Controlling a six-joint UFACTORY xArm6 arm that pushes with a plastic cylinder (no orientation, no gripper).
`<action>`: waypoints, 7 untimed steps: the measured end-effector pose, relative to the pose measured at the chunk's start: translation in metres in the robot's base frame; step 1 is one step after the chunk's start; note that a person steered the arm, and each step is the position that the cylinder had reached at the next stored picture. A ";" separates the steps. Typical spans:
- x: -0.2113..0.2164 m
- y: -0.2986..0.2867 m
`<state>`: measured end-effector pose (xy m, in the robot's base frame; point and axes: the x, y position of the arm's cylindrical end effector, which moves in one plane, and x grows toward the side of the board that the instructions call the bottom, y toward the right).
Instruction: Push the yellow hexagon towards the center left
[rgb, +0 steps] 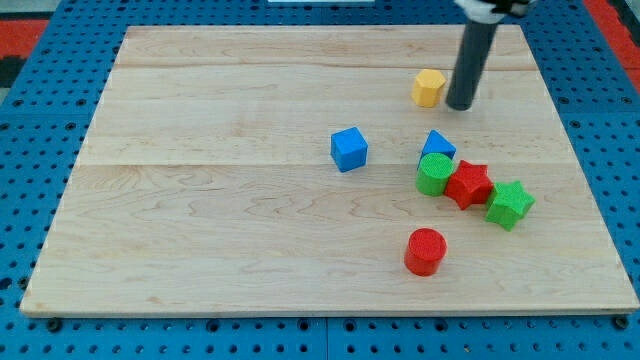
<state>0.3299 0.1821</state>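
The yellow hexagon (428, 87) lies on the wooden board (230, 220) in the upper right part of the view. My tip (460, 105) rests on the board just to the hexagon's right and slightly lower, close to it; I cannot tell whether they touch. The dark rod rises from the tip toward the view's top edge.
A blue cube (349, 149) sits near the board's middle. Below the hexagon is a cluster: a blue triangular block (438, 144), a green cylinder (434, 174), a red star (468, 184) and a green star (510, 204). A red cylinder (425, 250) stands lower down.
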 end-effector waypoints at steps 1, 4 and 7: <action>-0.041 -0.029; -0.058 -0.039; -0.035 0.124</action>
<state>0.2947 0.3062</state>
